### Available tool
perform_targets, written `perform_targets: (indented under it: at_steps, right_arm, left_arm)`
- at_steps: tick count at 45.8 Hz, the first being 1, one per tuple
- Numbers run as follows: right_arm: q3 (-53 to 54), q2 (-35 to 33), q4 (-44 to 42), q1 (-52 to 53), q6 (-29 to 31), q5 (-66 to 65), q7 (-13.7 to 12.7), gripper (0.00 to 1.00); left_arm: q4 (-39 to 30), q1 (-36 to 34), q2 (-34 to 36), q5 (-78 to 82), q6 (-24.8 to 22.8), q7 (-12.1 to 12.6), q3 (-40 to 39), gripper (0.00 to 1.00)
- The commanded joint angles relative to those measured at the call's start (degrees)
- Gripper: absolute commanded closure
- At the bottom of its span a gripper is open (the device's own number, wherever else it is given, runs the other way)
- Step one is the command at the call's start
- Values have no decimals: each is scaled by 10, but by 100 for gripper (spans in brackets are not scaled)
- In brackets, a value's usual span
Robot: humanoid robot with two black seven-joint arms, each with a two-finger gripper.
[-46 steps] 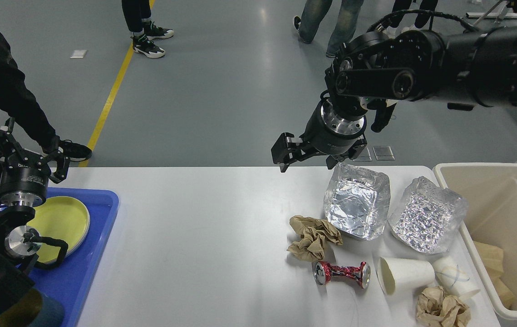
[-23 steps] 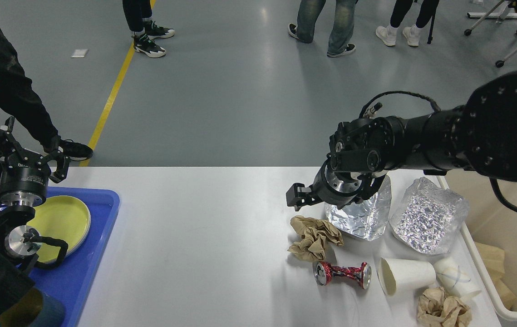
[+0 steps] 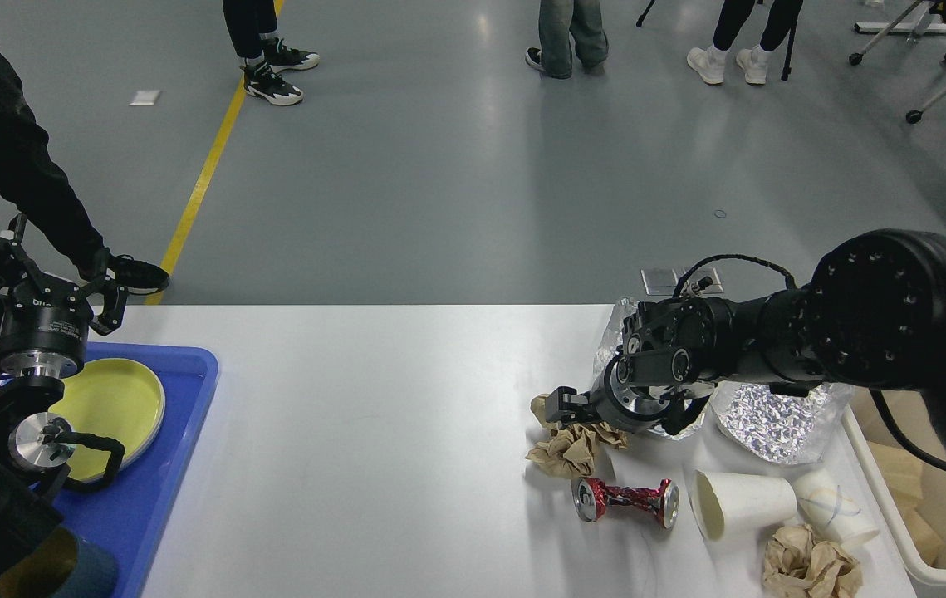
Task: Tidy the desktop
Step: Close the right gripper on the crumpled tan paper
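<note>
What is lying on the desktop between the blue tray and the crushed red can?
Nothing: in the head view, the desktop is bare between blue tray and red can.

Head-height view, forward and down, desktop [image 3: 373,432] near.

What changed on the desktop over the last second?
The right gripper came down from above the table's far edge to the crumpled brown paper, its arm now hiding most of the nearer foil tray. It has not clearly taken hold of anything. The left gripper, crushed can, cups and yellow plate stayed put.
</note>
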Motion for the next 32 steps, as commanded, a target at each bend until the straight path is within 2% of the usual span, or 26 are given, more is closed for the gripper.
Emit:
perform_targets:
  at_steps: [1, 15, 24, 29, 32]
  right_arm:
    - [8, -3, -15, -19, -7, 3, 0, 0]
    - [10, -2, -34, -59, -32, 11, 1, 0]
    - [10, 1, -43, -75, -83, 10, 1, 0]
    - [11, 2, -37, -74, -92, 9, 3, 4]
    - [12, 2, -32, -72, -92, 9, 3, 17]
  left_arm:
    - [0, 0, 0, 0, 0, 0, 0, 4]
    - [0, 0, 0, 0, 0, 0, 0, 4]
    - [0, 0, 0, 0, 0, 0, 0, 4]
    - [0, 0, 0, 0, 0, 0, 1, 4]
    - [0, 1, 0, 0, 0, 0, 0, 4]
